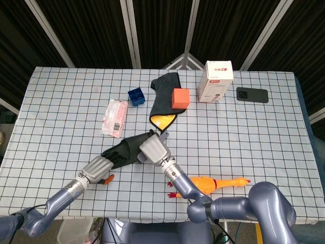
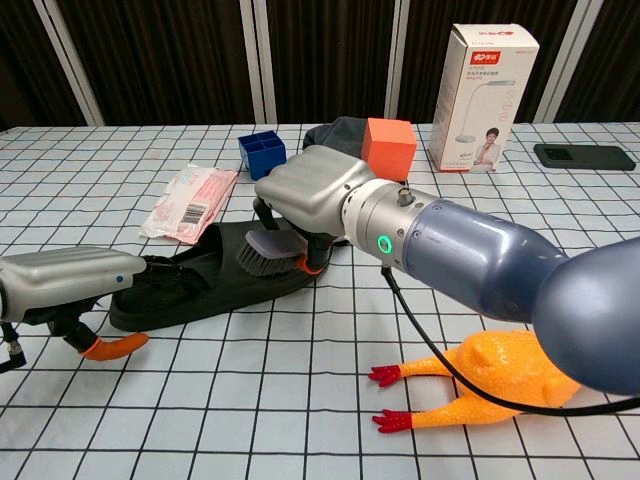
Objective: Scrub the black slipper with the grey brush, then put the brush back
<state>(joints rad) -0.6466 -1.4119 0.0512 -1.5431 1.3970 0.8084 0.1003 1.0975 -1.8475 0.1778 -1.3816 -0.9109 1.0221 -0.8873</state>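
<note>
The black slipper (image 2: 195, 284) (image 1: 123, 149) lies on the checked table (image 1: 244, 132), left of the middle near the front edge. My right hand (image 2: 315, 195) (image 1: 155, 148) grips the grey brush (image 2: 266, 252), whose bristles rest on the slipper's right end. The brush's handle tip (image 1: 165, 135) sticks out past the hand in the head view. My left hand (image 2: 65, 283) (image 1: 97, 168) presses on the slipper's left end, its fingers curled over the edge and an orange fingertip (image 2: 112, 346) touching the table.
A rubber chicken (image 2: 480, 380) lies at the front right, under my right forearm. A pink packet (image 2: 190, 203), a blue box (image 2: 261, 154), a dark cloth (image 1: 163, 96) with an orange cube (image 2: 389, 147), a white carton (image 2: 484, 85) and a phone (image 2: 583, 155) stand further back.
</note>
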